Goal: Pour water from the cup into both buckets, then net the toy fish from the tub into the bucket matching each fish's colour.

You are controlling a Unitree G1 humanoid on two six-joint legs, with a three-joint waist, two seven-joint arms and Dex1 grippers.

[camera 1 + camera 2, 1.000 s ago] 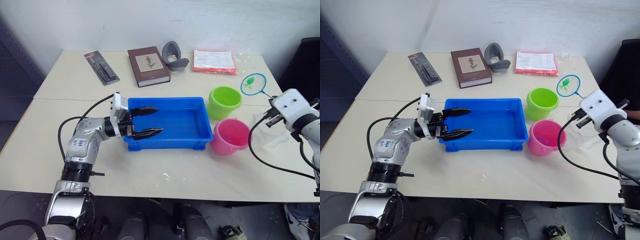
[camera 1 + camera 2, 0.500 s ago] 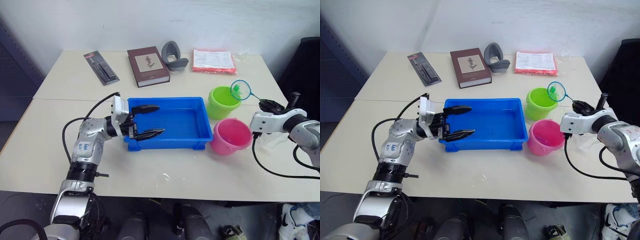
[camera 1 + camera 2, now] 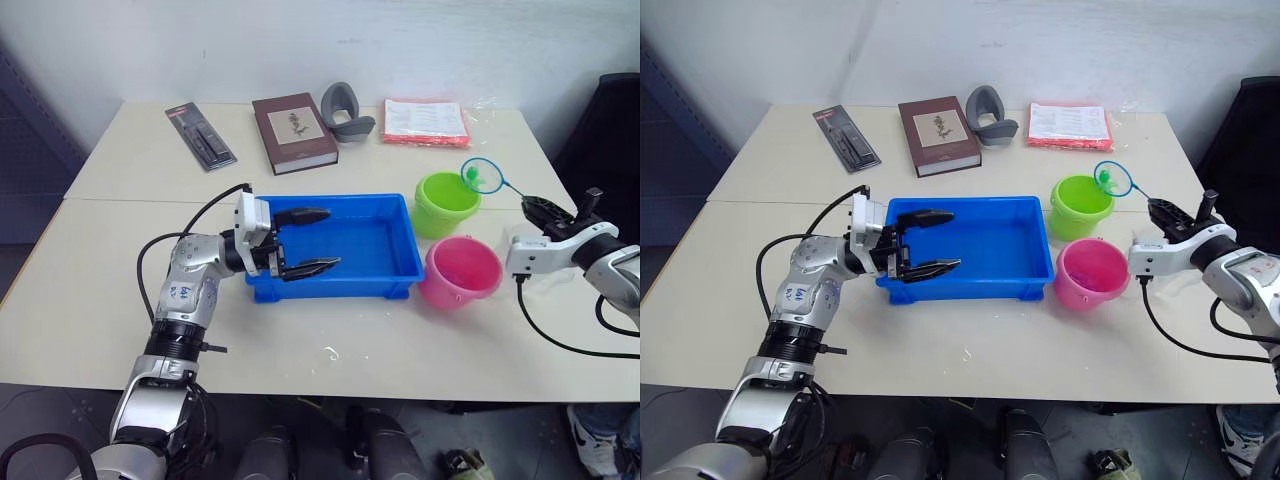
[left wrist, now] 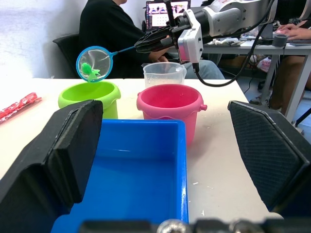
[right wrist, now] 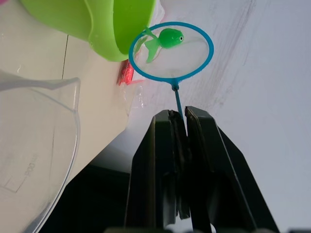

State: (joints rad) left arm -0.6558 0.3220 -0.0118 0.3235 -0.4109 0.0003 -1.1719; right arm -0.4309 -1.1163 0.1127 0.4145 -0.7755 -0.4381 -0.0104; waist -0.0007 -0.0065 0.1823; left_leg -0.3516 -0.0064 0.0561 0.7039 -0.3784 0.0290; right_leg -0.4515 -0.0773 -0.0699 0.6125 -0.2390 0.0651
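Observation:
The blue tub (image 3: 330,289) sits mid-table. My left gripper (image 3: 334,238) hangs open over its left end, holding nothing. To the tub's right stand the lime green bucket (image 3: 449,203) and, nearer, the pink bucket (image 3: 462,272). My right gripper (image 5: 177,114) is shut on the thin handle of the net (image 3: 482,175). The blue ring hovers at the green bucket's right rim. A green toy fish (image 5: 165,39) lies in the net. The clear cup (image 4: 164,75) stands to the right of the pink bucket, near my right arm.
Along the table's far edge lie a black-and-red package (image 3: 201,135), a brown book (image 3: 294,131), a grey curved object (image 3: 347,112) and a red-and-white packet (image 3: 427,122). A seated person (image 4: 112,34) shows beyond the table's right end.
My right gripper has turned, swinging the net with the green fish leftward to the green bucket's rim. My left gripper has shifted slightly right along the tub, still open.

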